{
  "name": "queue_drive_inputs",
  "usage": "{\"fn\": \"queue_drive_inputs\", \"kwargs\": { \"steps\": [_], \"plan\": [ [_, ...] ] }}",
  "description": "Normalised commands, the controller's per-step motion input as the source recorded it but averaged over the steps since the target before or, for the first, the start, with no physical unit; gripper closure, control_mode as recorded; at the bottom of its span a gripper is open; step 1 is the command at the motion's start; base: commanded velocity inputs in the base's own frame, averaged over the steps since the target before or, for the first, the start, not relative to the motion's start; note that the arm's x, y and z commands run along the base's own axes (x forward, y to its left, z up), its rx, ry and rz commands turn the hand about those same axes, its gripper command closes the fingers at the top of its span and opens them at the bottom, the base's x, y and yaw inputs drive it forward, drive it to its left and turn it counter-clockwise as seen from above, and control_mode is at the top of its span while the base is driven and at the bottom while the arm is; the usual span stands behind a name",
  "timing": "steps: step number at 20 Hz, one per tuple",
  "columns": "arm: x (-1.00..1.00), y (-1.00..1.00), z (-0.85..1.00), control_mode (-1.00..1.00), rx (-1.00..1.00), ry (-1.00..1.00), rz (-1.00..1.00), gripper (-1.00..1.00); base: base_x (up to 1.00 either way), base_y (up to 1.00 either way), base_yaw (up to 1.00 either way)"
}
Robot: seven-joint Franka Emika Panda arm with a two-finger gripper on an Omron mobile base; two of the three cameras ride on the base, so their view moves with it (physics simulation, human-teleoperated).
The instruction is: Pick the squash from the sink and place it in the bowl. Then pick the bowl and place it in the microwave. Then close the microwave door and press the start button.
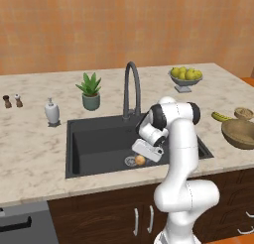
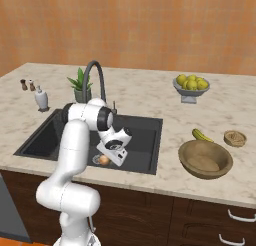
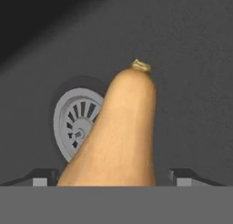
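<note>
- The white arm reaches down into the large black rectangular sink (image 1: 94, 144), its two-finger gripper (image 3: 116, 176) low over the basin floor near the round steel drain (image 3: 77, 123).
- The small orange-tan squash (image 3: 120, 132) lies on the sink floor just beside the drain, toward the near right part of the basin. In the hand view it tapers away from the gripper, stem end farthest off.
- Jaws: the two dark fingertips (image 3: 43, 176) stand wide apart, one on each side of the squash's broad end. No contact is visible; the squash is straddled, not yet held.
- Step in hand, by my judgement: the first one, the pick from the sink. Bowl, microwave and start button are all still to come.
- Next move, as a judgement: settle a little lower if needed, close the fingers on the broad body, lift clear of the basin wall, then carry right to the wide shallow tan wooden bowl (image 2: 205, 159) on the counter well to the right of the sink.
- Risk noted: the smooth, tapered skin could slip out of a pinch taken too near the narrow end.
- Hidden or unclear: the squash's base and the finger pads are cut off at the bottom of the hand view, so the gap between pads and skin cannot be judged. From the base cameras the wrist covers the fingers, and the squash (image 1: 140, 160) shows as a small orange spot.
</note>
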Motion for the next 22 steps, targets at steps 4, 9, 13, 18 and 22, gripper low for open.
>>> {"fn": "queue_drive_inputs", "kwargs": {
  "steps": [4,9,13,18,22],
  "plan": [
    [0.02,0.31,-0.6,-1.0,-0.01,0.0,0.0,1.0,0.0,0.0,0.0],
    [-0.08,0.15,-0.1,-1.0,0.0,-0.06,0.01,1.0,0.0,0.0,0.0],
    [-0.48,-0.08,0.44,-1.0,-0.06,-0.11,-0.09,1.0,0.0,0.0,0.0],
    [-0.47,-0.32,0.85,-1.0,-0.1,-0.07,-0.13,1.0,0.0,0.0,0.0],
    [-0.53,-0.2,1.0,-1.0,-0.13,-0.06,-0.15,1.0,0.0,0.0,0.0]
  ]
}}
